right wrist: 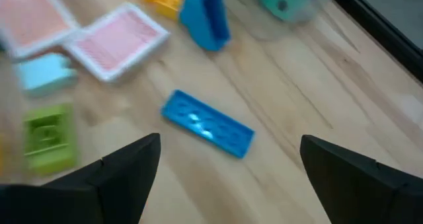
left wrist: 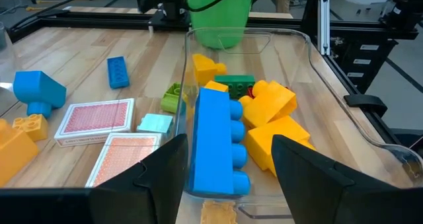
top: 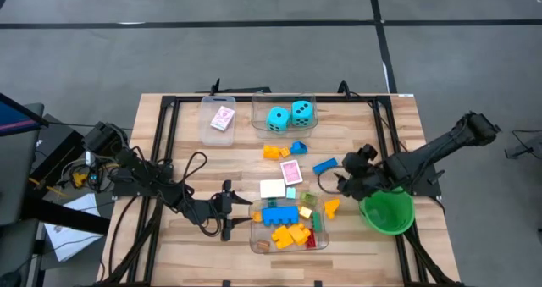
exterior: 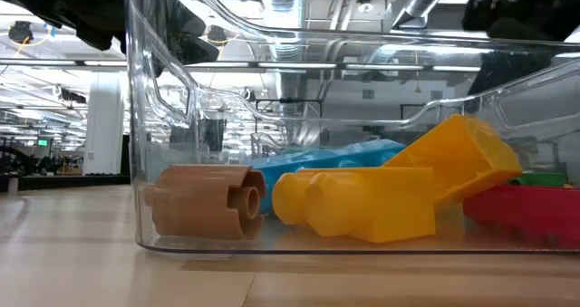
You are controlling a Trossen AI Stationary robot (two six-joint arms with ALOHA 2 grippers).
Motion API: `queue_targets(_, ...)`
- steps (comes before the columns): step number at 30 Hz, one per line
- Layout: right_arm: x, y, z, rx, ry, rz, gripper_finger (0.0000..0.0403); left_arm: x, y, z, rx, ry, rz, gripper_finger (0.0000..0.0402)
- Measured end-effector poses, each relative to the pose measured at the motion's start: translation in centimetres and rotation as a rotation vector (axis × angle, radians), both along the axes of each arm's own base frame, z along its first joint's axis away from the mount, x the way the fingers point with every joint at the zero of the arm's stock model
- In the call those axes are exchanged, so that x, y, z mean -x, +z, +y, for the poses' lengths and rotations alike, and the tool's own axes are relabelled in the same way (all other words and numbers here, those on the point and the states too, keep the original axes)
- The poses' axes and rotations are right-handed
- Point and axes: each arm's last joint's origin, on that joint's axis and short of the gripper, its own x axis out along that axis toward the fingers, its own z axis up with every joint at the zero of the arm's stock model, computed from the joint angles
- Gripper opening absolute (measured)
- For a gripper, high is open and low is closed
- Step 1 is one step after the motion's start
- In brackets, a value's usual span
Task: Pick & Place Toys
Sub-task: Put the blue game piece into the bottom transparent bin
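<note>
Near tub (top: 254, 236) holds several bricks (top: 279, 213). Two dice (top: 289, 114) sit in the far tub (top: 257, 122); a card (top: 222, 118) occupies the tub (top: 206, 130) left of it. Loose cards (top: 291, 172) lie between.

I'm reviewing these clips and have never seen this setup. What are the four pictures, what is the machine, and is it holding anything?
It is a robot with two dark arms at a wooden table, each ending in a two-finger pincer. One picture looks straight down from above, one looks level across the tabletop, and two come from cameras on the arms' wrists.

The left pincer sits at the end of a clear tub of bricks, jaws apart, both fingers above and just outside the tub's wall beside a long blue brick. The right pincer hangs open and empty above a flat blue brick, beside a green bowl.

Farther back stand two more tubs; one holds two cyan dice. Pink-backed cards lie loose.
</note>
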Motion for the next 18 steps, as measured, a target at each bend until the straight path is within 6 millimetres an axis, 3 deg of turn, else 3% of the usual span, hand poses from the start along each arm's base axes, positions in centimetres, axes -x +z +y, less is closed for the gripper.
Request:
queue_targets(4, -0.6, -1.2, -1.5, -0.01, 0.015, 0.03, 0.0347, -0.1, 0.0, 0.2, 0.002, 0.008, -0.003, 0.0213)
queue_targets(9, -2.4, -2.5, -2.6, -0.066, 0.198, 0.081, 0.0333, -0.3, 0.1, 0.4, 0.005, 0.018, -0.007, 0.0213)
queue_targets(18, -3.7, -4.8, -2.6, -0.019, 0.403, 0.259, 0.032, -0.2, 0.0, 0.4, -0.002, 0.016, 0.004, 0.0213)
